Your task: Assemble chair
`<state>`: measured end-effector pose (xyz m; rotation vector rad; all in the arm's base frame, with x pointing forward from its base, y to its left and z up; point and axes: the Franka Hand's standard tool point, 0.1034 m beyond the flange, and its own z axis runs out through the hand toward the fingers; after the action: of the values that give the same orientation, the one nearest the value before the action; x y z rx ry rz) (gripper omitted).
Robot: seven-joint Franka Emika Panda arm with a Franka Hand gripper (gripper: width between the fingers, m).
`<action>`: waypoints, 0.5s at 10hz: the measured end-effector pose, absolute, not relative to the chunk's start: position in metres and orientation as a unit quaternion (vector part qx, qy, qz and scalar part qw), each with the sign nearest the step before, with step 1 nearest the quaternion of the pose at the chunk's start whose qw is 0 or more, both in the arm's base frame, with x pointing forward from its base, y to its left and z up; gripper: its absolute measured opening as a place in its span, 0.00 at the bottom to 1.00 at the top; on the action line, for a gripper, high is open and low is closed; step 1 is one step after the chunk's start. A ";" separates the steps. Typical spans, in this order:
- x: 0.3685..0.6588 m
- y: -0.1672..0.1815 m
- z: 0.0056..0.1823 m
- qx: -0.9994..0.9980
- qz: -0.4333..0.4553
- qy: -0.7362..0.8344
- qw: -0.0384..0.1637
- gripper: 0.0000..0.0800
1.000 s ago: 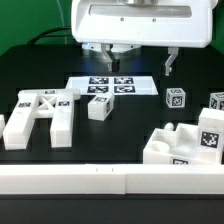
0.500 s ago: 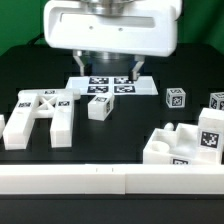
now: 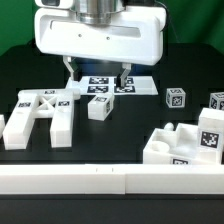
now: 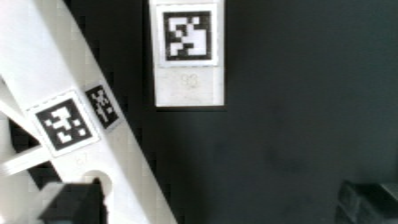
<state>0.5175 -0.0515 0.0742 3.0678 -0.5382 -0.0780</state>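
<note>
The chair parts are matte white with square tags. The cross-braced flat plate (image 3: 40, 114) lies on the exterior view's left. A small tagged block (image 3: 98, 107) sits just right of it. My gripper (image 3: 97, 74) hangs open and empty above and behind the small block, its fingers (image 3: 72, 70) spread wide and touching nothing. In the wrist view the plate (image 4: 80, 125) runs along one side, the small block (image 4: 191, 55) lies apart from it on the black table, and my gripper (image 4: 222, 205) shows dark fingertips (image 4: 71, 203) at the frame edge, one of them over the plate.
The marker board (image 3: 140, 86) lies behind the small block. Two small tagged blocks (image 3: 176, 98) (image 3: 218, 101) stand on the exterior view's right. Large notched blocks (image 3: 185, 145) sit at the front right. A long white rail (image 3: 100, 180) runs along the front.
The arm has moved toward the exterior view's left and lower, from over the marker board's right part to above the small block. The parts have not moved.
</note>
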 end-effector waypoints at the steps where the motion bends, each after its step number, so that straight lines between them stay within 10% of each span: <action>1: 0.510 -0.054 0.074 0.988 -0.069 -0.138 0.007 0.81; 5: 0.510 -0.077 0.072 0.981 -0.181 -0.067 -0.020 0.81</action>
<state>0.5102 -0.0774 0.0720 3.1208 -0.2129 -0.5760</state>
